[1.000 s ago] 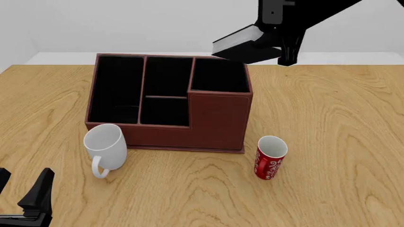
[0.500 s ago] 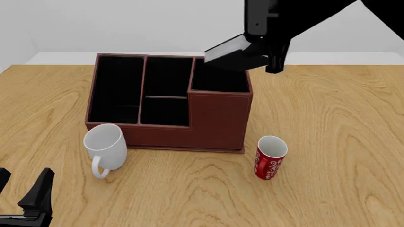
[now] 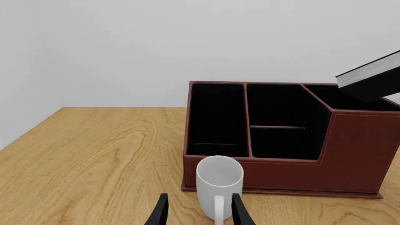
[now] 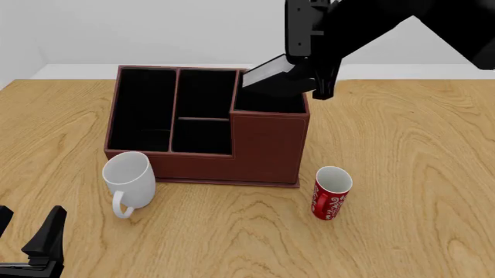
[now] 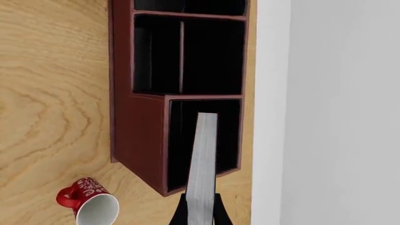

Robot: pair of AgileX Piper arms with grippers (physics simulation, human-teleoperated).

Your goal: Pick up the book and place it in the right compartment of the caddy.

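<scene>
Wood-grain table (image 4: 402, 150) under a plain pale backdrop carries everything. The book (image 4: 267, 72) hangs tilted in the air over the right compartment (image 4: 269, 99) of the caddy (image 4: 263, 147), its white page edge facing up and left and its lower end near the compartment's mouth; whether it touches the rim cannot be told. The right gripper (image 5: 200, 208) is clamped on the book's near end, as its own wrist view shows, with the page edge (image 5: 203, 159) running out over the open compartment. The left gripper (image 3: 198, 214) sits low at the near left of the table, jaws apart and holding nothing, with the mug (image 4: 128, 179) standing just beyond it. That mug stands against the caddy's near wall at its left end, and a red mug (image 4: 331, 193) stands just off the caddy's near right corner.

The carry looks finished and the placing step is in hand. Next, the book probably needs tipping more upright and lowering inside the walls before the fingers let go.
</scene>
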